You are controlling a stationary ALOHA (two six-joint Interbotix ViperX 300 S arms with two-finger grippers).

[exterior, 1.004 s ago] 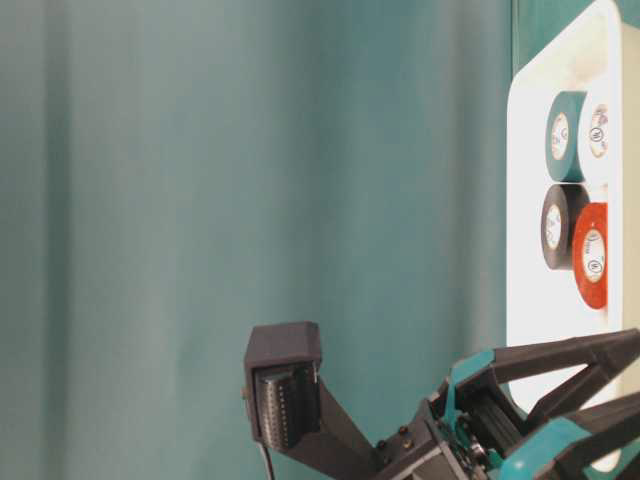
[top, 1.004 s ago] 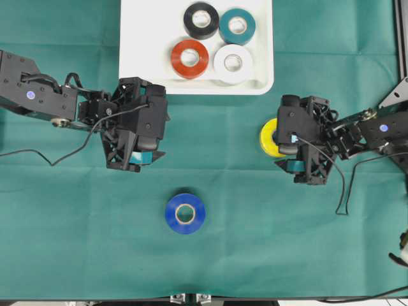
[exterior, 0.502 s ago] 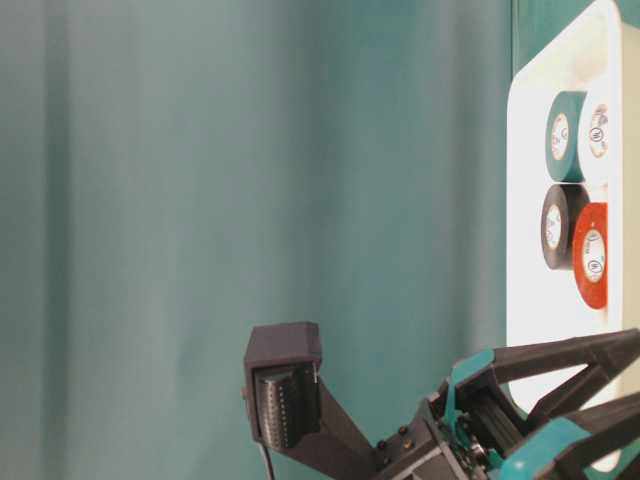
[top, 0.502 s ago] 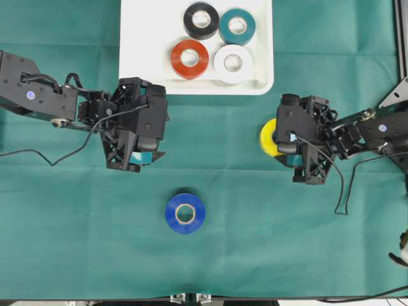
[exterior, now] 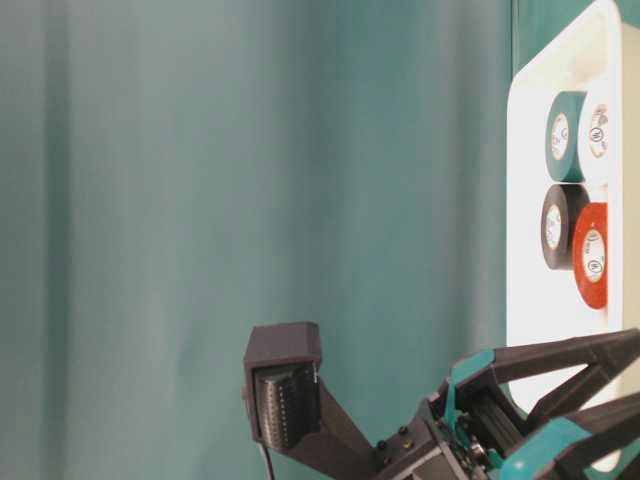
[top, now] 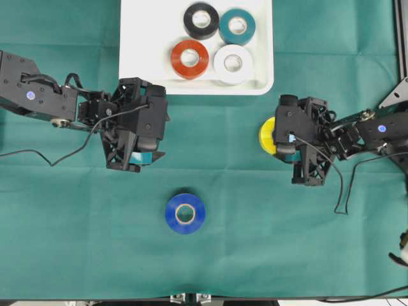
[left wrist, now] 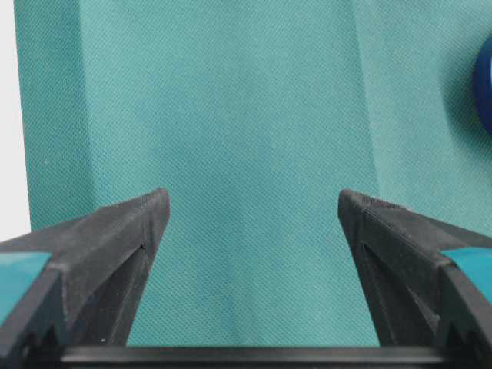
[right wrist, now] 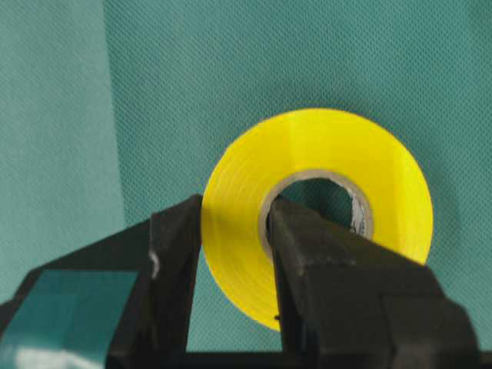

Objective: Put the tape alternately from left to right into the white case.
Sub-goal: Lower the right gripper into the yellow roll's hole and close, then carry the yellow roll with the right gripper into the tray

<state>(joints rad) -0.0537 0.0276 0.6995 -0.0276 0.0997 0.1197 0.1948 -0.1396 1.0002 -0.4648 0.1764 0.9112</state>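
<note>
Right tool (right wrist: 234,254) clamped across yellow roll (right wrist: 323,181) wall, one finger through core, for lifting | left tool (left wrist: 250,231) spread wide, nothing held | blue roll (top: 185,213) at 6 o'clock on worktop (top: 76,242) | case (top: 143,64) at 12 o'clock.

In the overhead view the right gripper (top: 288,145) covered most of the yellow roll (top: 266,136), leaving a crescent showing. The white case (top: 146,76) was cut off by the picture's top edge. In the left wrist view only a sliver of the blue roll (left wrist: 484,84) showed at the frame's edge. The printing on the roll cores was too small to read.
</note>
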